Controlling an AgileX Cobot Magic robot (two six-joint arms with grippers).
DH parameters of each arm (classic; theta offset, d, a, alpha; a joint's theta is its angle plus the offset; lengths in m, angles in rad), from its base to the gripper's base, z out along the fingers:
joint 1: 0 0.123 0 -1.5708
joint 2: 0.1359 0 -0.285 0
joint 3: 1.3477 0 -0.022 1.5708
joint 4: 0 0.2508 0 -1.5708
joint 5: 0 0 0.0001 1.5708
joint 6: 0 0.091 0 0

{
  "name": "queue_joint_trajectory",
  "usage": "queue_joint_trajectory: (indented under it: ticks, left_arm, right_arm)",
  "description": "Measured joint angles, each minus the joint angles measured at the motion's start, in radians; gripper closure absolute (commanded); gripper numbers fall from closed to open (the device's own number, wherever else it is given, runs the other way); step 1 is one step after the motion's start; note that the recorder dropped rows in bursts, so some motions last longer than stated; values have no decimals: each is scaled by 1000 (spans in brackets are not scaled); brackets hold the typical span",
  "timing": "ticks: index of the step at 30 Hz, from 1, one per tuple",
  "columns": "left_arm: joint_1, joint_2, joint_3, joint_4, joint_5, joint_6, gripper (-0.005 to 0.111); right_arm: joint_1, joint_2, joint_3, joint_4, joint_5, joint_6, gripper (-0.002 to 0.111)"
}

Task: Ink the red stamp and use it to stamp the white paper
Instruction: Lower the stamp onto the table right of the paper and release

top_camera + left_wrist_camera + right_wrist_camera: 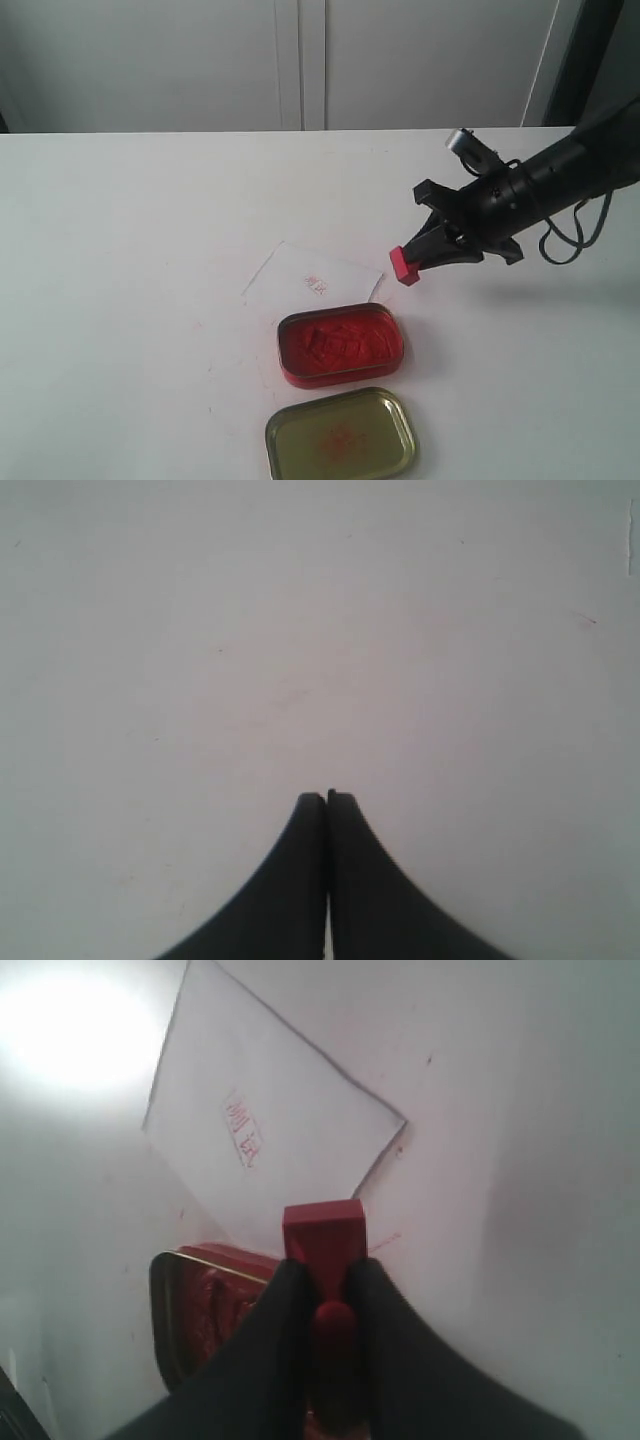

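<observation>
Red stamp (404, 265) held up just beyond the right end of the tin (341, 345)
Nearest, a gold lid (341, 435) lies just before the open tin of red paste; behind the tin the white paper (313, 278) lies flat on the table (120, 250); the right gripper (412, 256) pinches the stamp's knob; the left gripper (327, 800), fingers together, holds nothing

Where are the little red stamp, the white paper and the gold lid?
red stamp (405, 265), exterior view, its square base.
white paper (315, 282), exterior view, its middle, at the print.
gold lid (340, 436), exterior view, its inner floor.
</observation>
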Motion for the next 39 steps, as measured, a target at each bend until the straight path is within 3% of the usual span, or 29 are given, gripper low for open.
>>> queue_joint_trajectory:
  ticks: [16,27,32,39]
  left_arm:
    - [0,0,0,0,0,0,107]
    - [0,0,0,0,0,0,107]
    - [0,0,0,0,0,0,107]
    - [0,0,0,0,0,0,107]
  right_arm:
    - [0,59,1,24,-70,-13,108]
    - [0,61,12,2,-99,-14,88]
    - [0,61,12,-7,-103,-2,66]
    - [-2,61,12,-56,-134,42,63]
